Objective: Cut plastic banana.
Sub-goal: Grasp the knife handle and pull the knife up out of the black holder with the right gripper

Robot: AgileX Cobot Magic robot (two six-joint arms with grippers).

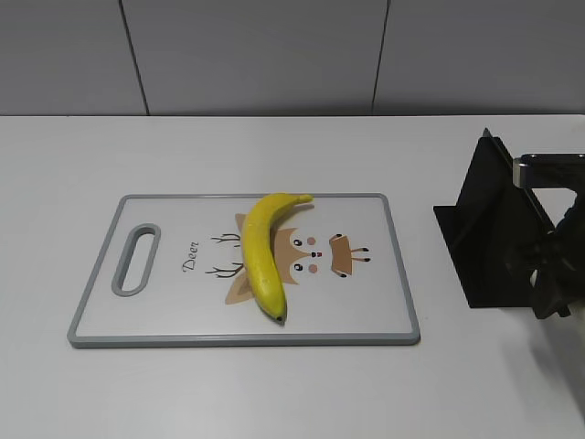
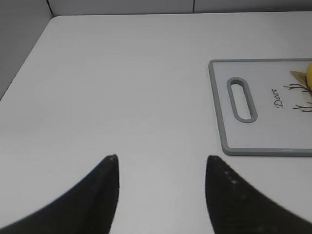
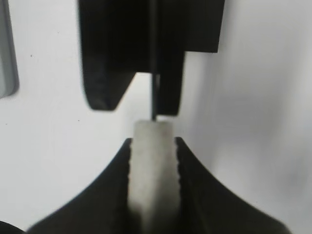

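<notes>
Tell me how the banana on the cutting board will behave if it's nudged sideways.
The plastic banana looks glossy and hard, so it would probably slide on the smooth cutting board without bending. It lies flat on its curve, so it may pivot rather than roll.

A: What does my left tool [image 2: 161, 195] look like on the wrist feed?

B: Two matte black fingers [image 2: 100, 195], broad at the base, curving to narrow tips.

A: And my right tool [image 3: 152, 161]?

B: Same black, curved fingers [image 3: 202, 195]; inner faces ridged. Exterior feed: dark, angular arm hardware [image 1: 553, 274].
</notes>
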